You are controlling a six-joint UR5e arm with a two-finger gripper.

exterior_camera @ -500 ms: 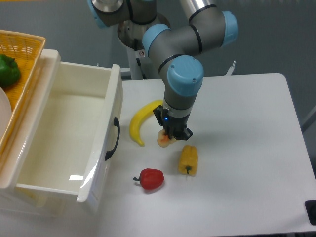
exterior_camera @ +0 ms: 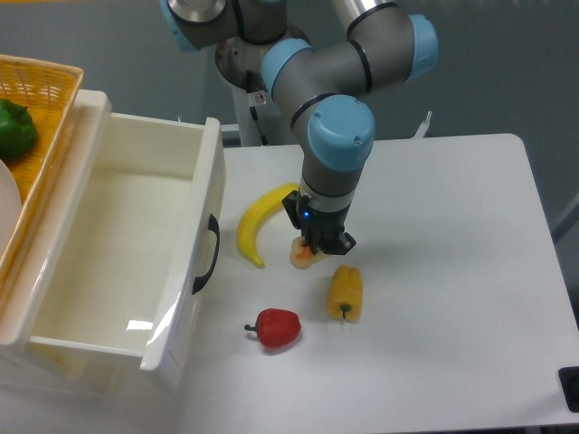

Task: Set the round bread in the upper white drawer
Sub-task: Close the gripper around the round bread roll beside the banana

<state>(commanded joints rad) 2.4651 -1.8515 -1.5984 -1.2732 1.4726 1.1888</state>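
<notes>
Hanging straight down over the table (exterior_camera: 434,271), the end effector (exterior_camera: 312,249) sits on the round bread (exterior_camera: 299,257), which peeks out at its 8 o'clock beside the banana (exterior_camera: 258,221); it appears to be pinching the bun, though the fingers are mostly hidden. At 9 o'clock, the upper white drawer (exterior_camera: 194,244) stands pulled open, nothing visible inside. A wicker basket (exterior_camera: 45,86) behind holds a green pepper (exterior_camera: 15,128).
</notes>
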